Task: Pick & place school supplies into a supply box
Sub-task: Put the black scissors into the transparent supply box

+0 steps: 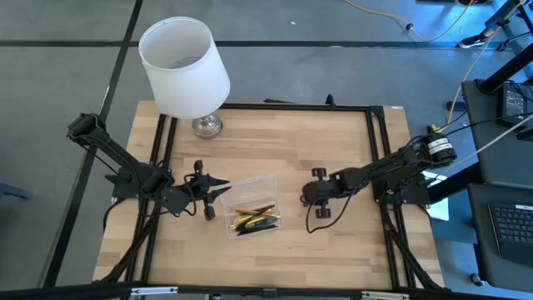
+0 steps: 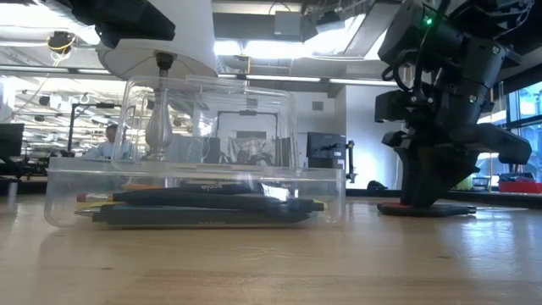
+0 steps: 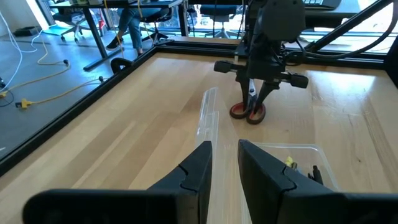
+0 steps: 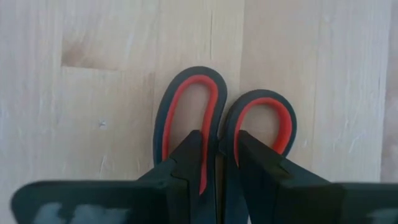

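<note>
From above, the right tool (image 1: 320,196) is lowered onto the scissors (image 1: 317,193), right of the clear box (image 1: 252,205) on the desk (image 1: 275,142). In the right wrist view, its nearly closed fingers (image 4: 189,158) straddle the handle junction. Light, stiff, slippery; best gripped there.

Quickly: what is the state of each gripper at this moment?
Left gripper: open, narrow gap, holding nothing, beside the supply box.
Right gripper: closing on the scissors on the table.
</note>
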You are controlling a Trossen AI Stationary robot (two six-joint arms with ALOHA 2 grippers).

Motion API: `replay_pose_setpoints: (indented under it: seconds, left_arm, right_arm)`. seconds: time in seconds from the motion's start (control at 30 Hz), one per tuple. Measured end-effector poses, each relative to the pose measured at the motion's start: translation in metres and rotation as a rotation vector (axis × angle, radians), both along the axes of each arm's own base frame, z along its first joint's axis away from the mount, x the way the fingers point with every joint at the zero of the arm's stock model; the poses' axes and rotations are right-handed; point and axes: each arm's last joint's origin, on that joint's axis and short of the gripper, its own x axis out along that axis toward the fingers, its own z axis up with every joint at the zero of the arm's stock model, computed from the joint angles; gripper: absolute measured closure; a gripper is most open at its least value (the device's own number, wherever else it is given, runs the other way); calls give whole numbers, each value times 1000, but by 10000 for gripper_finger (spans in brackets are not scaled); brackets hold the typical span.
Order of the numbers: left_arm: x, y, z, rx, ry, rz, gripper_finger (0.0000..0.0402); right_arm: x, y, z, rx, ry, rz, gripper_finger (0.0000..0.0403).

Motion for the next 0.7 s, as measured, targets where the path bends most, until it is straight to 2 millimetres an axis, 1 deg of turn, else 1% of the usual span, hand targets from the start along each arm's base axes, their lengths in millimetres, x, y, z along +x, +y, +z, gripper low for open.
replay_pose_setpoints:
  seconds: [0.17, 0.27, 0.33, 0.47, 0.53, 0.7]
  left_arm:
    - [0, 0, 0, 0, 1, 0, 329]
    - [0, 0, 0, 0, 1, 0, 329]
    - [0, 0, 0, 0, 0, 0, 329]
    - [0, 0, 0, 0, 0, -1, 329]
    - [0, 0, 0, 0, 0, -1, 329]
    - [0, 0, 0, 0, 0, -1, 329]
  right_arm:
    - [-1, 1, 8, 23, -12, 9, 314]
    - [8, 4, 24, 43, -67, 15, 314]
    - [14, 6, 34, 50, -74, 18, 314]
    - [28, 14, 62, 60, -100, 35, 314]
    - [35, 20, 78, 98, -128, 45, 314]
    - [55, 39, 121, 182, -334, 77, 312]
